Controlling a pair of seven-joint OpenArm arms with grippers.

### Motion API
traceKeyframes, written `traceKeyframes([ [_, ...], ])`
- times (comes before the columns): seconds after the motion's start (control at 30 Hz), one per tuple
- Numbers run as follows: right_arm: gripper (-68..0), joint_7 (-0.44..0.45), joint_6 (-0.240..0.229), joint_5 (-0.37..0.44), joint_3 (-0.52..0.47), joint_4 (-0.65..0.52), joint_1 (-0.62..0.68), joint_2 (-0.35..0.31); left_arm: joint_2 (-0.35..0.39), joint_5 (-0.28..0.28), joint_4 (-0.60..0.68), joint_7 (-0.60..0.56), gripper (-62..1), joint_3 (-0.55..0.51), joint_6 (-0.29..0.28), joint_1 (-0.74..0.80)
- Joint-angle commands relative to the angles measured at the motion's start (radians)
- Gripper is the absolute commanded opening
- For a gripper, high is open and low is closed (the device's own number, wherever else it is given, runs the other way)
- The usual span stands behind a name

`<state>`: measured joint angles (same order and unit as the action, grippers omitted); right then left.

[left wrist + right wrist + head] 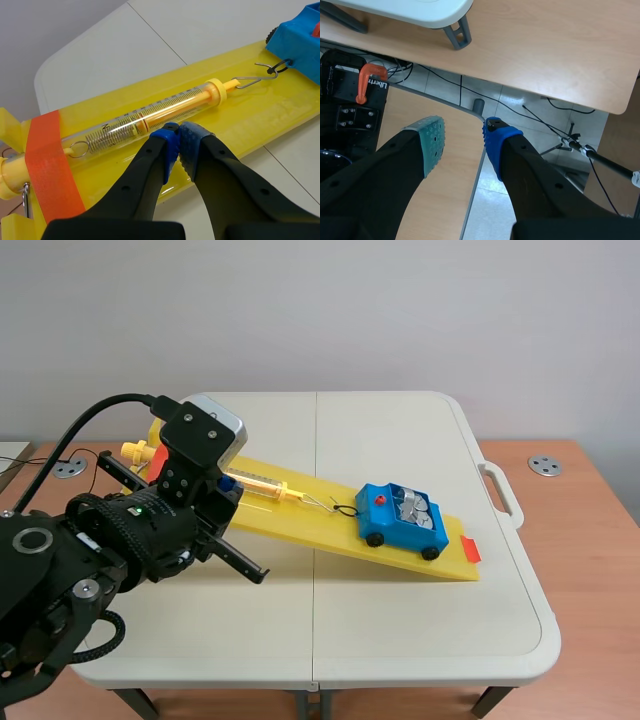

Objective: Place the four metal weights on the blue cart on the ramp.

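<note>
A blue cart stands low on the yellow ramp, with several metal weights lying in its bed. A wire hook links the cart to a clear spring scale that lies along the ramp. My left gripper is shut on nothing, its blue pads touching just above the scale's tube. In the scene view the left arm hangs over the ramp's upper end. My right gripper is open, off the table, over floor and cables.
Orange-red tape wraps the ramp's upper end, beside a yellow bracket. A small orange-red mark sits at the ramp's foot. The white folding table stands on a wooden surface. Under the right gripper are a table leg and an orange clamp.
</note>
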<state>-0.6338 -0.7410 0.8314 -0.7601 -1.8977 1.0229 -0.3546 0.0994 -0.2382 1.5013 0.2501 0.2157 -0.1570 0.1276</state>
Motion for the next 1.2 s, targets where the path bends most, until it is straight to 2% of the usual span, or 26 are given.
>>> traceKeyframes([
  [0.0,-47.1,0.060,-0.005,0.078,-0.051,-0.091,-0.001,-0.017,-0.038,0.032,0.099,-0.148,-58.2,-0.020,0.043,-0.031],
  [0.43,-47.1,0.064,-0.005,0.078,-0.051,-0.091,-0.010,-0.018,-0.037,0.039,0.100,-0.147,-58.2,-0.020,0.043,-0.031],
  [0.57,-47.1,0.072,-0.005,0.082,-0.051,-0.091,-0.044,-0.026,-0.029,0.089,0.126,-0.107,-57.6,-0.020,0.042,-0.022],
  [0.77,-46.4,0.079,-0.005,0.099,-0.050,-0.091,-0.151,-0.055,-0.001,0.131,0.254,-0.019,-51.3,-0.020,0.042,0.034],
  [1.03,-31.2,0.083,-0.005,0.104,0.002,-0.091,-0.325,-0.070,0.071,0.145,0.426,0.014,-49.2,-0.037,0.042,0.197],
  [1.17,-26.0,0.098,-0.005,0.104,0.062,-0.091,-0.389,-0.069,0.071,0.145,0.508,0.013,-36.9,-0.065,0.042,0.299],
])
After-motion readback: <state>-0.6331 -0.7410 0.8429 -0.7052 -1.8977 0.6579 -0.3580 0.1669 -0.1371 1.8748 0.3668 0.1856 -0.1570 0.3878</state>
